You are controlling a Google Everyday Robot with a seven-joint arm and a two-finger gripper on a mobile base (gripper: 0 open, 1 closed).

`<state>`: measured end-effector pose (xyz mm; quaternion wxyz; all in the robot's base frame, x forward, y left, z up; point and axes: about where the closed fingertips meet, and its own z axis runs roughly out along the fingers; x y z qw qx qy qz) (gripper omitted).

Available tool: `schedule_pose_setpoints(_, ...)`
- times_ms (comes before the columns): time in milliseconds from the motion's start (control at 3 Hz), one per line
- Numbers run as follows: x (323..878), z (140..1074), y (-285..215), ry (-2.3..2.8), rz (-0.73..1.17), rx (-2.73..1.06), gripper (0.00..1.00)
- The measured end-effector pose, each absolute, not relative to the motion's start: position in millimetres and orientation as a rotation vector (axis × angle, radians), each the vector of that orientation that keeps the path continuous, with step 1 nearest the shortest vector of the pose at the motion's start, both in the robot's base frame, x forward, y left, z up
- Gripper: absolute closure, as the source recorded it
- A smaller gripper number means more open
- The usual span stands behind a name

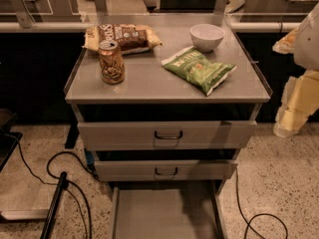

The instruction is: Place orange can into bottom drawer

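Observation:
The orange can [111, 61] stands upright on the left side of the grey cabinet top [149, 81], just in front of a brown snack bag. The bottom drawer [164, 214] is pulled out at the foot of the cabinet, and its flat grey floor shows nothing in it. My gripper [295, 103] is at the right edge of the view, beside the cabinet's right side. It is well to the right of the can and apart from it, holding nothing that I can see.
A brown snack bag [124, 36] lies at the back left of the top. A white bowl [207, 36] stands at the back right, with a green chip bag [199, 68] in front of it. The two upper drawers [167, 134] are closed. Cables [60, 183] lie on the floor to the left.

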<state>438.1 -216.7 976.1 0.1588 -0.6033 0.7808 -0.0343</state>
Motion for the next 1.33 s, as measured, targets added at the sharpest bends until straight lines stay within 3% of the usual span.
schedule_pose_setpoints(667,456.4,964.4,-203.4,2.220,-0.074,-1.668,0.00)
schedule_pose_setpoints(1333,515.8,928.6,-142.5,2.139,0.033,-1.577,0.00)
